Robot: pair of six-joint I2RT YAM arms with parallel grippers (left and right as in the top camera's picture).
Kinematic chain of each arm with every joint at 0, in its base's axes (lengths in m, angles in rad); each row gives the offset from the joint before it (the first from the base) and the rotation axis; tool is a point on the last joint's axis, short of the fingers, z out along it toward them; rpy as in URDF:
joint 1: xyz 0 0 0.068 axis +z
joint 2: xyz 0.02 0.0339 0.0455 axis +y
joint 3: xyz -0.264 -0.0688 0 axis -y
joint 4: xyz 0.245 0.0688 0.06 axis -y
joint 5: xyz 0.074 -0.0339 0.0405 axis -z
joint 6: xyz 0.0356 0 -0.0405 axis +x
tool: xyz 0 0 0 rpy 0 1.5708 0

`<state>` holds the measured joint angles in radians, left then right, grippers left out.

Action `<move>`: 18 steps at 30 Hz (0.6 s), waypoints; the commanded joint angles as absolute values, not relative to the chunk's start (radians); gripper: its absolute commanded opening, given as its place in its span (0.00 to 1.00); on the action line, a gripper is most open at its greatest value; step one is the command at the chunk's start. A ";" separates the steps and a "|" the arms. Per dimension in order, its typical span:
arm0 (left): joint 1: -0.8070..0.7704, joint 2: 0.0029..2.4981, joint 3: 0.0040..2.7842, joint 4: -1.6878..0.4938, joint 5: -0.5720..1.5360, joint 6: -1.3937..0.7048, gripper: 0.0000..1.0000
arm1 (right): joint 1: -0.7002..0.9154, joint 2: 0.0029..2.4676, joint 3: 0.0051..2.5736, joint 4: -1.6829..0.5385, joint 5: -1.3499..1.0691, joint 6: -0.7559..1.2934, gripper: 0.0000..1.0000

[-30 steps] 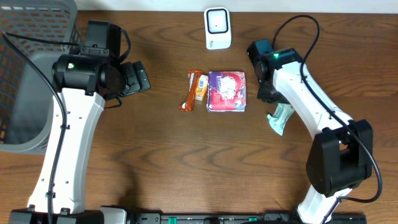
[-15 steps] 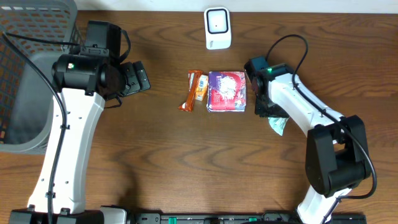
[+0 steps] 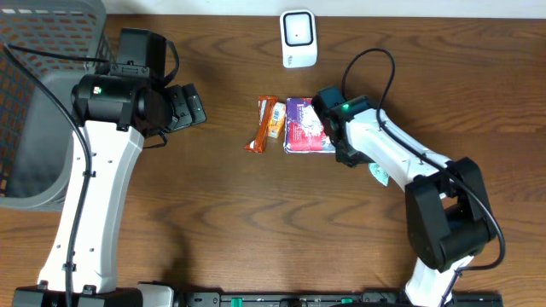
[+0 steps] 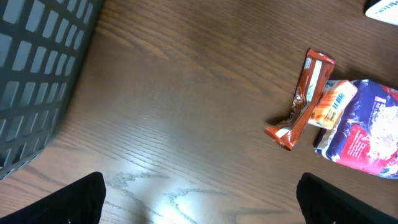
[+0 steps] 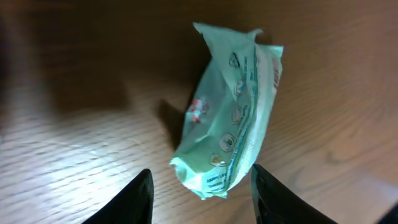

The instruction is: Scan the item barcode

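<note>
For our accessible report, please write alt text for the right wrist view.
A pale green packet lies on a brown wooden table, its lower end between the two dark jaws of the right gripper, which stand apart.

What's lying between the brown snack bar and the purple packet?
A small orange packet lies there, between the brown snack bar and the purple packet, close against both. It shows in the overhead and left wrist views.
</note>
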<state>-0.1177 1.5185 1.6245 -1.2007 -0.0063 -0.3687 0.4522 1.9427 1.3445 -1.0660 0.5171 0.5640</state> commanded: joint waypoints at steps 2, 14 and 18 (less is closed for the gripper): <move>-0.114 1.509 1.624 -1.203 -0.016 -0.363 0.98 | 0.453 2.032 1.327 -1.093 0.591 0.591 0.46; -0.114 1.509 1.624 -1.203 -0.016 -0.363 0.98 | 0.447 2.167 1.327 -1.109 0.631 0.605 0.22; -0.114 1.509 1.624 -1.204 -0.016 -0.363 0.98 | 0.433 2.167 1.328 -1.108 0.620 0.606 0.01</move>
